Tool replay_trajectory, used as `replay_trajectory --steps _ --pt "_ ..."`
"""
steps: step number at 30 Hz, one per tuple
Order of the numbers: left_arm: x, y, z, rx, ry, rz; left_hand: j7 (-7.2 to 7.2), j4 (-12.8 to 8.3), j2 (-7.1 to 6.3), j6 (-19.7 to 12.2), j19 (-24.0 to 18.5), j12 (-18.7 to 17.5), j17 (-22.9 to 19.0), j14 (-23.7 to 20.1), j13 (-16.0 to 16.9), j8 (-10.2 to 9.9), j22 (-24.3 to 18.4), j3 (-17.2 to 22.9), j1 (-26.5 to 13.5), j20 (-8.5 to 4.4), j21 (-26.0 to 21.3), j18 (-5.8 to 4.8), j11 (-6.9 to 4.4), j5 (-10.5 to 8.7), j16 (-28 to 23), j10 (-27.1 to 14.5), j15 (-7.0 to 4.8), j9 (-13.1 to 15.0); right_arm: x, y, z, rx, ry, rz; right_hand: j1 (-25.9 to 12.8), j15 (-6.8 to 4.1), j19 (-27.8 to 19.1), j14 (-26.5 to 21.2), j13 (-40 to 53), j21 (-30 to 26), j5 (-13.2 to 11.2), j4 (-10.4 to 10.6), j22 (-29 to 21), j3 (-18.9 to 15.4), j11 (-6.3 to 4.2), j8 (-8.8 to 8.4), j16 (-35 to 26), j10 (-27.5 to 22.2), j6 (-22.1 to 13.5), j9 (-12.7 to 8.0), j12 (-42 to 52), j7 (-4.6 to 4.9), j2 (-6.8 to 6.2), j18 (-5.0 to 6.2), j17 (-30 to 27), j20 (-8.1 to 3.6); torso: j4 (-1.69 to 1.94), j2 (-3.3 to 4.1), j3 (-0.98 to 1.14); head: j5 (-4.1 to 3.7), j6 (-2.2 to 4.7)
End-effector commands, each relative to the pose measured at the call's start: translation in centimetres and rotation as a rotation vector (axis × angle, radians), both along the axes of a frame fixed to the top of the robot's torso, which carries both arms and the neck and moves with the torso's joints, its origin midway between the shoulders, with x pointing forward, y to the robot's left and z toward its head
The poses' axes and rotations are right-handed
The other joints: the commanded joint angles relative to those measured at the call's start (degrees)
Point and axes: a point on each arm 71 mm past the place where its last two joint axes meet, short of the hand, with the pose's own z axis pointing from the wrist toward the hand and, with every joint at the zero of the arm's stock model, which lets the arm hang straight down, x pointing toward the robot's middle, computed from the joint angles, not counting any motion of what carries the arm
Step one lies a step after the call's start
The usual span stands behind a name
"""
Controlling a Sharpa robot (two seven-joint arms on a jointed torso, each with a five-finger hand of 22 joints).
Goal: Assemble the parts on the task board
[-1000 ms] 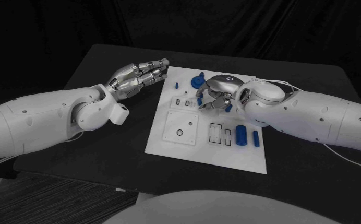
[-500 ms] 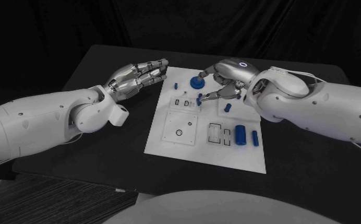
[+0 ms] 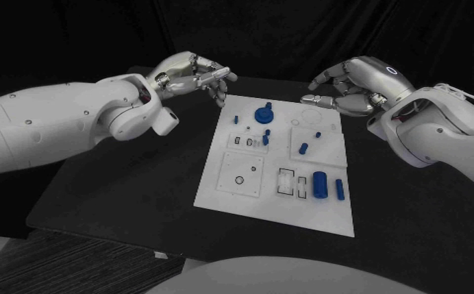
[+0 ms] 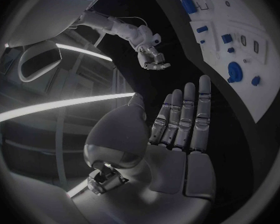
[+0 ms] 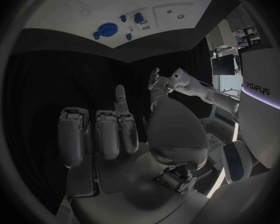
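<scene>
The white task board (image 3: pixel 229 184) lies in the middle of the black table. A round blue part (image 3: pixel 264 114) stands near its far edge, with small blue parts (image 3: pixel 303 148) around the middle. A larger blue cylinder (image 3: pixel 320 184) and a slim blue part (image 3: pixel 340 189) lie at the near right. My left hand (image 3: pixel 198 75) hovers off the board's far left corner, fingers partly curled and holding nothing (image 4: pixel 177 129). My right hand (image 3: pixel 348 92) hangs off the far right corner, fingers half curled, with nothing in it (image 5: pixel 121 139).
Bare black table (image 3: pixel 129 191) spreads wide on the left of the board, with a narrower strip on the right. Black curtains close off the back. The left wrist view shows the board (image 4: pixel 239 45) and the far-off right hand (image 4: pixel 154 59).
My right hand has lifted off the round blue part and drawn back to the right, clear of the board. My left hand has risen toward the far left corner. The view itself shifted slightly.
</scene>
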Motion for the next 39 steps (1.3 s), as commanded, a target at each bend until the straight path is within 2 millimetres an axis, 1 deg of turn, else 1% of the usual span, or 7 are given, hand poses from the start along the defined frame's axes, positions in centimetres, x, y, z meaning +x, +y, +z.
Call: replay_trajectory --steps 1,2,3,4,9,27,39 --pt "0.9 -1.0 0.2 0.339 0.057 0.001 -0.74 0.4 0.12 1.6 4.8 6.9 5.0 3.5 4.7 2.2 4.0 -3.5 -1.5 -2.52 6.8 1.16 -1.82 -1.77 8.5 4.2 -1.42 1.2 0.1 -0.3 0.7 0.096 -0.036 -0.024 -0.5 0.45 4.4 5.6 15.2 1.2 1.2 0.3 15.2 1.4 0.61 1.24 0.6 5.0 0.3 1.0 1.0 0.04 1.35 -1.14 13.6 0.20 -0.52 -0.87 0.49 0.50 0.26" --pt "1.5 -1.7 1.1 0.443 0.089 -0.028 -0.74 0.4 0.12 1.6 4.8 6.9 5.0 3.5 4.7 2.2 4.0 -3.5 -1.5 -2.52 6.8 1.16 -1.82 -1.77 8.5 4.2 -1.42 1.2 0.2 -0.3 0.8 0.104 -0.037 -0.028 -0.4 0.52 4.3 5.6 15.2 1.2 1.9 0.3 15.1 1.3 0.67 1.51 0.5 5.0 0.2 1.2 1.0 0.07 1.69 -1.12 13.5 0.27 -0.68 -1.12 0.64 0.61 0.16" --pt "1.8 -2.2 1.6 0.515 0.115 -0.050 -2.70 0.7 0.77 4.1 16.8 27.0 49.7 29.8 57.9 4.5 30.3 -5.3 -2.8 -3.54 28.1 -2.78 -3.56 -1.07 32.9 42.1 -3.66 2.7 0.4 -0.2 0.8 0.109 -0.035 -0.029 -0.4 0.54 4.3 5.6 15.2 1.1 2.0 0.3 15.1 1.3 0.70 1.60 0.5 5.0 0.3 1.3 1.0 0.07 1.79 -1.12 13.5 0.29 -0.75 -1.26 0.71 0.67 0.17" --pt "2.1 -2.6 2.0 0.584 0.142 -0.072 -2.15 0.7 1.65 3.5 13.9 29.1 70.3 39.9 69.9 5.7 40.3 -7.8 -2.0 -5.27 37.8 -3.83 -3.74 -1.07 38.8 50.3 -3.73 4.6 0.5 0.0 0.7 0.112 -0.032 -0.030 -0.4 0.56 4.3 5.6 15.2 1.1 2.2 0.3 15.1 1.3 0.72 1.70 0.5 5.0 0.3 1.4 1.0 0.08 1.92 -1.10 13.4 0.32 -0.83 -1.41 0.81 0.76 0.21" --pt "3.3 -4.1 2.6 0.849 0.259 -0.126 -3.87 1.0 3.55 7.5 27.9 29.1 72.6 41.7 69.9 7.8 62.6 -11.8 -7.0 -5.20 50.4 -7.03 -5.01 -1.31 39.0 50.3 -4.74 8.0 1.4 1.1 0.5 0.125 -0.009 -0.027 -0.2 0.68 4.2 5.5 15.2 0.8 2.9 0.2 15.0 1.3 0.87 2.11 0.3 5.0 0.3 1.7 1.0 0.13 2.34 -1.02 13.2 0.43 -1.21 -2.27 1.44 0.31 -0.68" --pt "6.2 -12.1 1.1 1.211 0.380 -0.092 -4.62 -1.4 6.15 9.8 30.3 29.1 72.6 41.7 69.9 3.9 66.0 -7.4 -5.7 -6.02 51.9 -7.61 -6.01 0.76 39.0 50.3 -5.97 10.0 1.3 0.8 0.3 0.134 0.045 -0.060 1.4 0.90 3.9 5.4 15.2 0.4 6.3 0.2 14.8 0.9 1.08 3.02 0.1 5.0 -0.4 2.5 1.0 0.31 2.74 -0.87 12.7 0.72 -6.86 -5.50 5.40 4.67 -1.48" --pt "5.9 -14.2 -2.5 1.207 0.423 -0.068 -5.44 -2.4 6.17 12.8 31.1 29.1 72.6 41.7 69.9 2.7 66.6 -4.7 -6.1 -6.71 52.0 -7.74 -6.83 3.40 39.0 50.3 -6.79 10.5 1.5 -0.4 0.1 0.120 0.069 -0.099 2.5 0.94 3.7 5.4 15.2 0.1 8.0 0.2 14.7 0.9 1.11 3.52 0.0 5.0 -0.7 2.9 1.0 0.33 2.84 -0.77 12.3 0.80 -8.02 -4.84 5.22 6.34 -1.48"
